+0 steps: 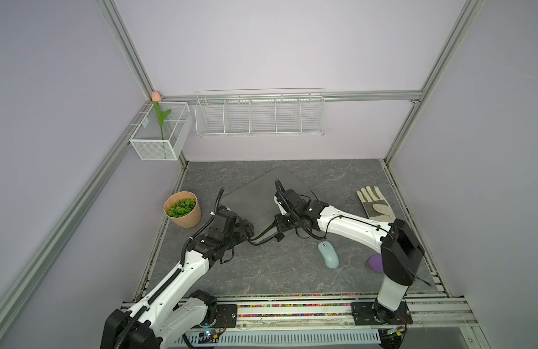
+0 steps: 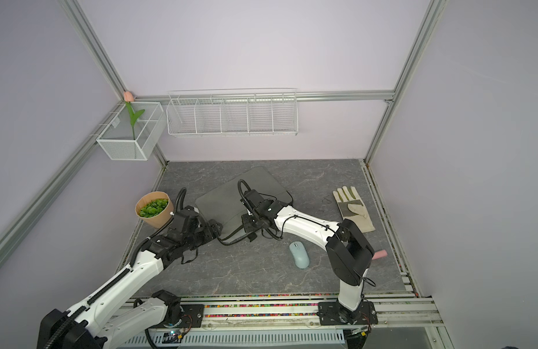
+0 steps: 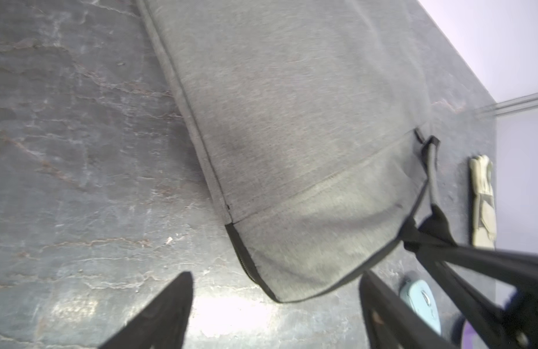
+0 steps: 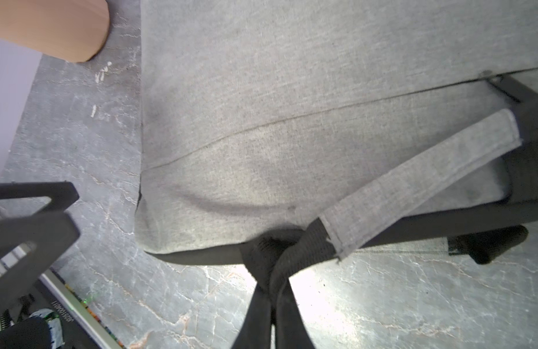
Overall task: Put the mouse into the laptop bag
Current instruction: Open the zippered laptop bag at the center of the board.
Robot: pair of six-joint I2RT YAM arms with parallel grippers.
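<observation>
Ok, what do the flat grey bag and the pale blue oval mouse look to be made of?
Flat grey laptop bag: woven fabric, matte; a heathered weave and stitched seams show. Pale mint-blue oval mouse: probably moulded plastic, smooth, with a soft sheen.

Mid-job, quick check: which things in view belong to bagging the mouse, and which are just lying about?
Job: laptop bag; its strap, clamped in the right gripper; mouse, lying outside it; left gripper, open.
Lying about: work glove; potted plant; purple piece; wire rack; mesh basket with tulip.
</observation>
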